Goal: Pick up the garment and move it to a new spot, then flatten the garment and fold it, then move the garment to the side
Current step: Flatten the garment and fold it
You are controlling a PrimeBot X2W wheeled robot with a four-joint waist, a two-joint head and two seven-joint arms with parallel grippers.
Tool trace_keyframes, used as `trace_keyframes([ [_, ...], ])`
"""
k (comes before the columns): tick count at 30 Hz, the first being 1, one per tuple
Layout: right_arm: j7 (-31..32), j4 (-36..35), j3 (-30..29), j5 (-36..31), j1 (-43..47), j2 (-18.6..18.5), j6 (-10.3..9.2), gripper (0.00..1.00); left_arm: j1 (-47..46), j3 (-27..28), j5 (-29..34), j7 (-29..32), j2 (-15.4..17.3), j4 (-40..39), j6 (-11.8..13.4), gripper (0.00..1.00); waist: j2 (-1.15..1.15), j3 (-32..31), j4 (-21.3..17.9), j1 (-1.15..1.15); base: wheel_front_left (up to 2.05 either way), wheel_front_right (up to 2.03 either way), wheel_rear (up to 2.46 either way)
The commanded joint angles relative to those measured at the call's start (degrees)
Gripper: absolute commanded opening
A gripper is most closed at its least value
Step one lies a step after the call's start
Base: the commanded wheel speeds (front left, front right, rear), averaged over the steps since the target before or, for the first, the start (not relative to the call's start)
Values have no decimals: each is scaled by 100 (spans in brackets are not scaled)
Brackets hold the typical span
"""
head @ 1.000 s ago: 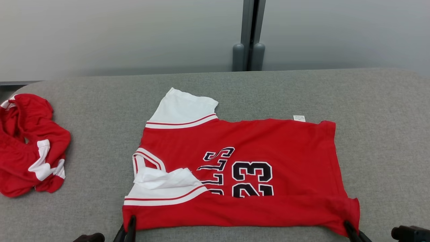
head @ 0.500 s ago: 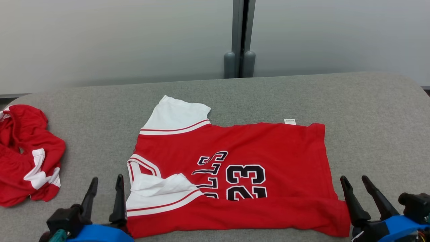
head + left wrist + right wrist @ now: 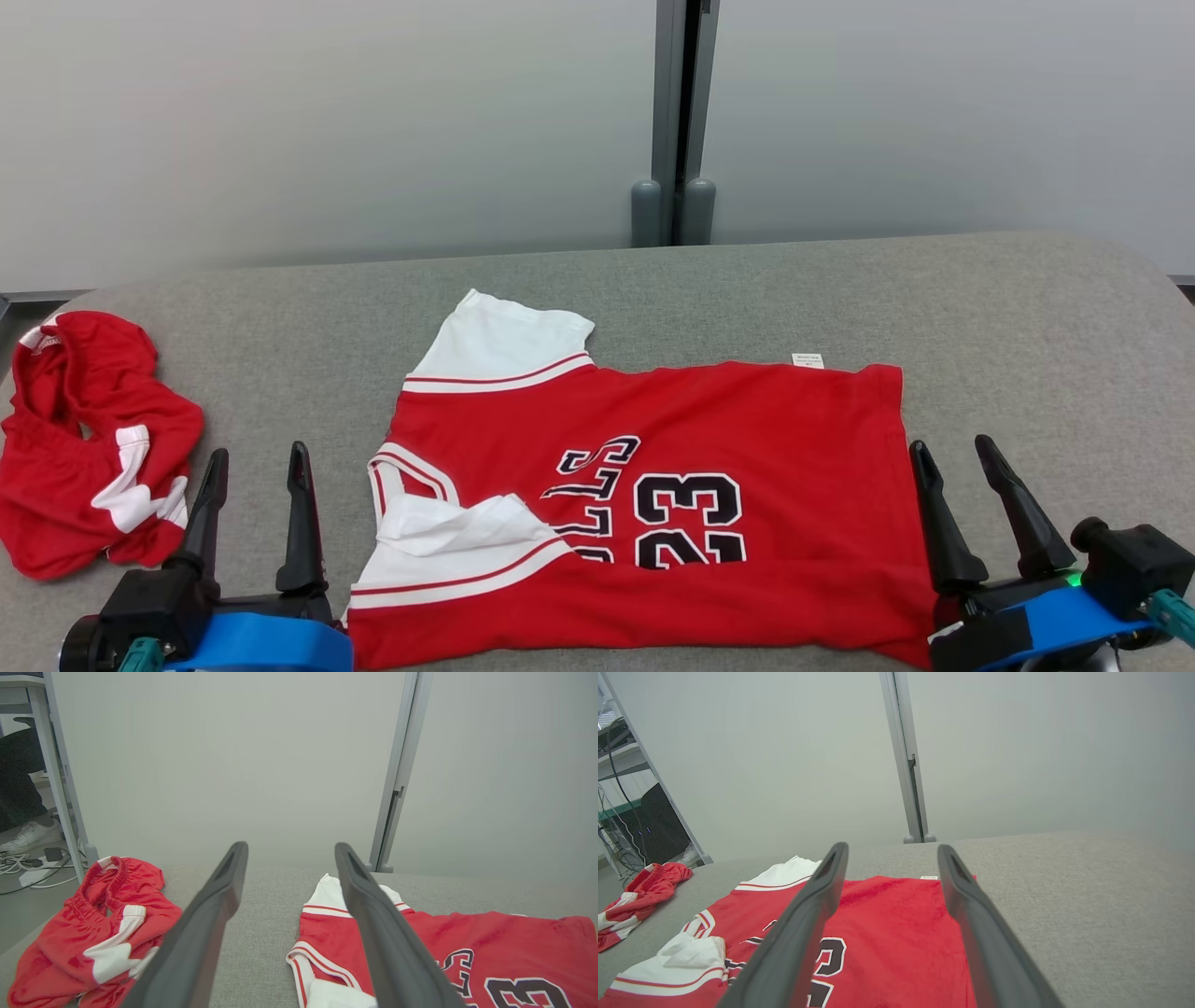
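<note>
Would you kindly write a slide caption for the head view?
Left gripper and right gripper open, flanking the jersey on the grey table; red shorts far left.

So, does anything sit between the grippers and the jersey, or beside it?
Nothing visible separates the left gripper or right gripper from the jersey. Crumpled red shorts lie at the table's left end, possibly blocking a leftward move.

The big table [image 3: 1027,327] had a soft grey cloth top with round corners. A red shirt [image 3: 747,429] with white sleeves and the number 23 lay flat near the middle, a bit toward 6 o'clock. Some red shorts [image 3: 84,448] sat bunched up at 9 o'clock, well apart from it.
</note>
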Motion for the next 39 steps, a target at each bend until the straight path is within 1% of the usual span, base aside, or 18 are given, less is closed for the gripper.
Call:
trace_keyframes([
  [1, -54, -75, -41, -152, -36, 99, 3, 100, 38, 65, 83, -26, -40, -15, -4, 100, 0, -29, 24, 0, 0, 0, 0],
  [10, -63, -239, -266, -618, 105, 365, 3, 100, -12, 129, 221, -26, -81, 188, 1, 100, 0, -94, 102, 0, 0, 0, 0],
  [15, 174, -356, -468, -882, 239, 487, 3, 100, -41, 78, 188, 74, -42, 367, -57, 100, 0, -98, 133, 0, 0, 0, 0],
  [20, 311, -318, -453, -970, 338, 525, 3, 100, -49, 48, 179, 160, -22, 452, -53, 100, 0, -87, 136, 0, 0, 0, 0],
  [24, 427, -251, -467, -1022, 372, 546, 3, 100, -44, -2, 207, 243, -19, 485, 6, 100, 0, -79, 135, 0, 0, 0, 0],
  [32, 477, -199, -477, -1090, 342, 559, 3, 100, -53, -52, 188, 307, 28, 544, 41, 100, 0, -59, 124, 0, 0, 0, 0],
  [35, 510, -169, -483, -1089, 299, 560, 3, 100, -93, -65, 172, 321, 43, 579, 34, 100, 0, -51, 113, 0, 0, 0, 0],
  [39, 559, -90, -535, -1094, 148, 559, 3, 100, -309, -61, 133, 357, 118, 694, -82, 100, 0, -8, 93, 0, 0, 0, 0],
])
